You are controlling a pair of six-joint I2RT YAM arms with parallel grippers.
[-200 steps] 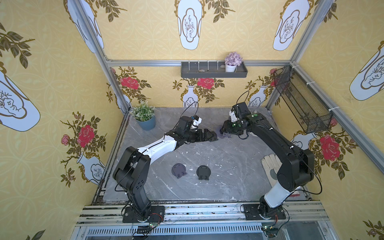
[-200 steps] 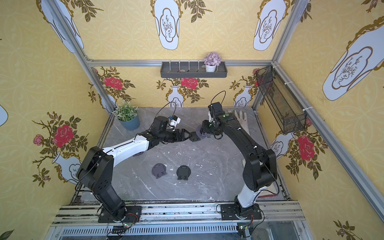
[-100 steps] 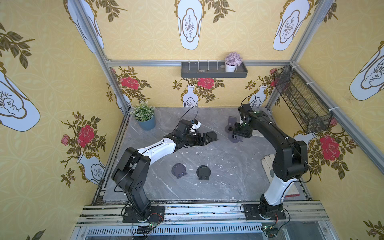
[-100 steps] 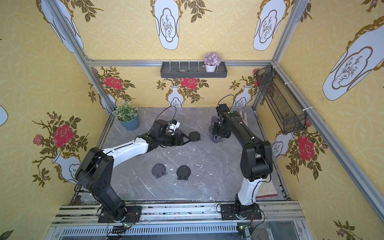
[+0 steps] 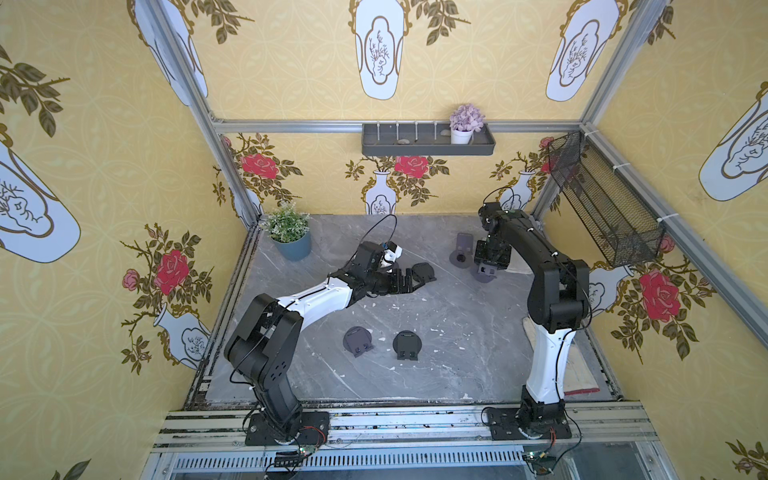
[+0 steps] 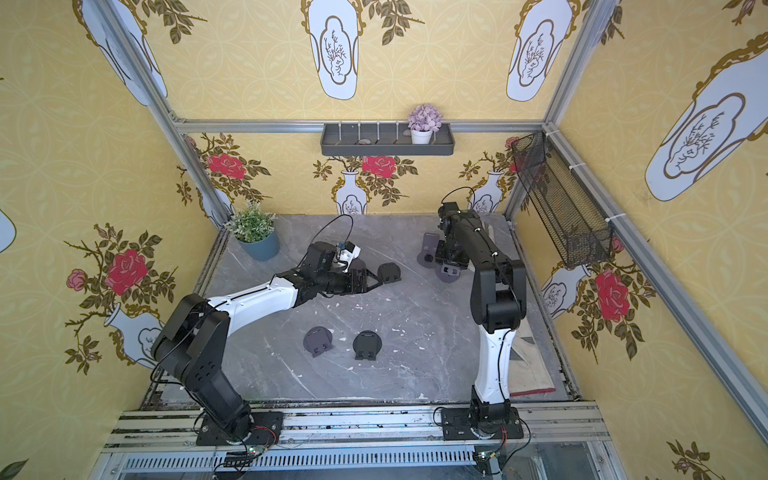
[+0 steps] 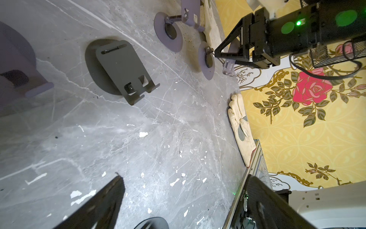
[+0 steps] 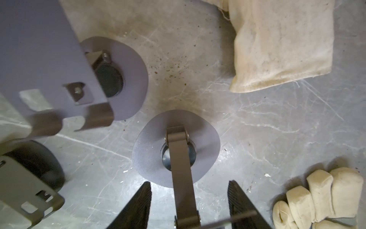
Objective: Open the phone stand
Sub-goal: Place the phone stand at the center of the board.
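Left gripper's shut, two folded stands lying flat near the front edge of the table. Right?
No. The left gripper is open, fingers spread wide in the left wrist view. Two folded stands do lie flat near the front edge of the table.

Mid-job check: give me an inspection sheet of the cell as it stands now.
Surface: grey marble tabletop, scratched, white flecks.
Job's things: open stand at the back; held stand, opened, beside it; folded stand near centre; folded stands in front.
Clutter: gloves along the right side; potted plant in the back corner.
Grippers: left gripper open, empty; right gripper closed on the held stand's plate.
Cables: left wrist cable loops upward; right arm cable arcs free.
Surroundings: shelf with flower pot, wire basket, floral walls.
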